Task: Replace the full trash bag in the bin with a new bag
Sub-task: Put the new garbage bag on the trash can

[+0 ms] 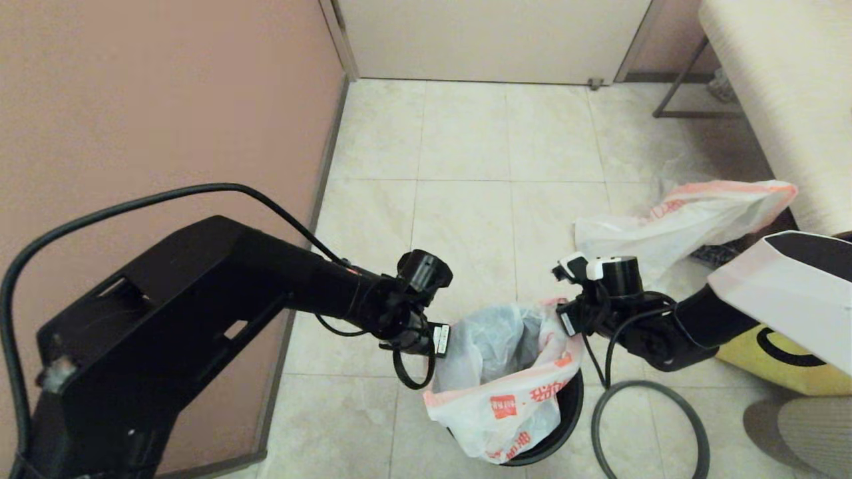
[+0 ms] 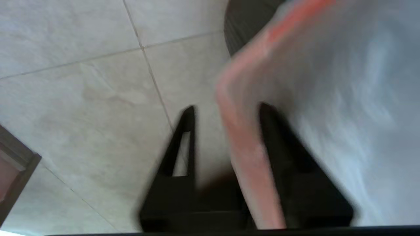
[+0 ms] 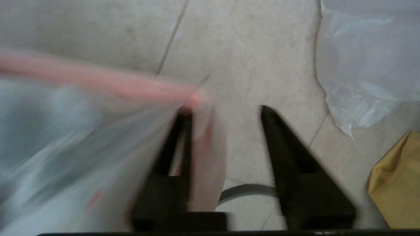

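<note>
The small dark bin stands on the floor tiles, between my two arms. The new bag hangs in it, mouth open, its orange-pink band with red print draped over the near side. My left gripper is at the mouth's left edge, open, with the band running between its fingers. At the right edge my right gripper is open too, the band lying against one finger. The full trash bag lies on the floor to the right, beyond the right arm.
The grey rim ring lies loose on the floor right of the bin. A yellow fabric bag sits under my right arm. A pale bench fills the right side and a pink wall the left.
</note>
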Motion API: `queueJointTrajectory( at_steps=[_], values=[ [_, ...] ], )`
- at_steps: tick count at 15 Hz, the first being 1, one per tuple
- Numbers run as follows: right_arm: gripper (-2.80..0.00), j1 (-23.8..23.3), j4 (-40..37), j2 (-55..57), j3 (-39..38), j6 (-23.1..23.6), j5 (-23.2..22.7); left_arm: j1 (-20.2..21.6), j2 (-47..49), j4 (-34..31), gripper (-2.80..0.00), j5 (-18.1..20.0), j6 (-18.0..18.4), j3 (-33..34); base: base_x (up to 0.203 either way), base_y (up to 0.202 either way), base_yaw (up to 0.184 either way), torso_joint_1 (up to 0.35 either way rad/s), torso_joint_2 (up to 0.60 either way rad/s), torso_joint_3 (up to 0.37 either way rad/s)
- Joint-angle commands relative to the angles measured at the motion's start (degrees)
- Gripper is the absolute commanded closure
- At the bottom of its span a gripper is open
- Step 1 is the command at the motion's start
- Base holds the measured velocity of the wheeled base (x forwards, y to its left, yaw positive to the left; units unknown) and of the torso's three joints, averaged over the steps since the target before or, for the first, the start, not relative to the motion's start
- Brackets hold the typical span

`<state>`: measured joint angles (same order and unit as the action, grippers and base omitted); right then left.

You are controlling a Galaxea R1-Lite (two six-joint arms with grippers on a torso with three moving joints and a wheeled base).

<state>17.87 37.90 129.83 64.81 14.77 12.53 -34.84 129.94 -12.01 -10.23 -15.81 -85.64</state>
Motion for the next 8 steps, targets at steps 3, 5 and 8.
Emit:
queueJointTrajectory(
  at_steps=[3, 5, 8],
  values=[
    [-2.80, 2.5, 0.2, -7.9, -5.9, 0.0, 1.7, -1.8, -10.1, -0.5, -2.80, 1.0, 0.5, 6.4, 0.000, 0.000, 0.000, 0.000, 0.00, 0.000],
    [-2.80, 3.7, 0.3, -11.1, -8.0, -0.3, 2.8, -1.8, -13.3, -0.6, -2.80, 1.0, 0.6, 6.3, 0.000, 0.000, 0.000, 0.000, 0.00, 0.000],
    [-2.80, 4.4, 0.3, -14.6, -10.9, -0.4, 3.1, -3.5, -17.4, -2.8, -2.80, 1.0, 0.6, 6.1, 0.000, 0.000, 0.000, 0.000, 0.00, 0.000]
  ],
)
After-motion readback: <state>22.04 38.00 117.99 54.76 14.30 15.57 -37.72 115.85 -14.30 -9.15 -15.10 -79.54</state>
